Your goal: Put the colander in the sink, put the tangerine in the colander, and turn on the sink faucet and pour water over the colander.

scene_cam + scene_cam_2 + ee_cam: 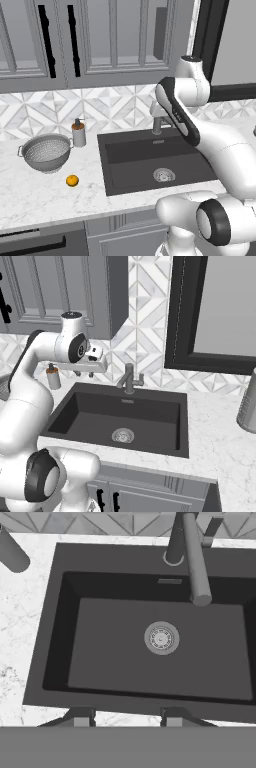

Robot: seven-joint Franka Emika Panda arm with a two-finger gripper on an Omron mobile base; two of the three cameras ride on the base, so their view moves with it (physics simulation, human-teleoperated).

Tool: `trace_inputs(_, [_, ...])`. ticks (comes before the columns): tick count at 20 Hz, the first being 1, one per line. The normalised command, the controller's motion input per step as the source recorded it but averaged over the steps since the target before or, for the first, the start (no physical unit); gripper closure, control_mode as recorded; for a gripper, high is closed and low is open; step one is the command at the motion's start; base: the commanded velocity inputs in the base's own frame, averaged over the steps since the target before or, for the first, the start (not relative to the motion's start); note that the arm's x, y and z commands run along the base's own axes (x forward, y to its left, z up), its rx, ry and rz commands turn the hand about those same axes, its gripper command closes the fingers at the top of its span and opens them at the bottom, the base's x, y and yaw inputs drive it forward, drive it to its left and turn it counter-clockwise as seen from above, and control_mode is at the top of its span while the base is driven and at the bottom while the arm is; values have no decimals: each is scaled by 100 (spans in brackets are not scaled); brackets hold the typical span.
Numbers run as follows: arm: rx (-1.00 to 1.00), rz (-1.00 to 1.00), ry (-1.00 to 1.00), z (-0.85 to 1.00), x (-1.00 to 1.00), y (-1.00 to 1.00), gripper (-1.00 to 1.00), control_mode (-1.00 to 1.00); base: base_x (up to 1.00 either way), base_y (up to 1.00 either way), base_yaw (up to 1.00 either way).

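Setting: kitchen with grey cabinets, patterned tile wall and a white marble counter (35, 192).
Colander (46, 152): upright on the counter, well left of the sink (130, 170); nothing in it.
Tangerine (72, 180): on the counter, just in front of the colander, apart from it.
Sink: bare, drain (161, 638) uncovered.
Faucet (192, 559): spout over the basin; no water visible.
Dispenser (78, 132): by the wall, between colander and sink.
Gripper (84, 374): hangs above the sink's front part, left of the middle, jaws apart, holding nothing.
Progress: judged at the start; colander not moved, fruit not loaded, tap not on. All three steps remain.
Hidden: in the left base view the arm covers most of the faucet; the right base view cuts off the colander.
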Motion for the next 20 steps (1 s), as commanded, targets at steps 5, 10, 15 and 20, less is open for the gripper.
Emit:
trace_inputs(5, [0,0,-1,0,-24,3,-100,-100,0,0,0])
trace_inputs(10, [0,0,0,0,-53,36,-100,-100,0,0,0])
trace_inputs(15, [0,0,0,0,-37,84,-100,-100,0,0,0])
trace_inputs(20, [0,-2,11,-10,2,93,-100,-100,0,0,0])
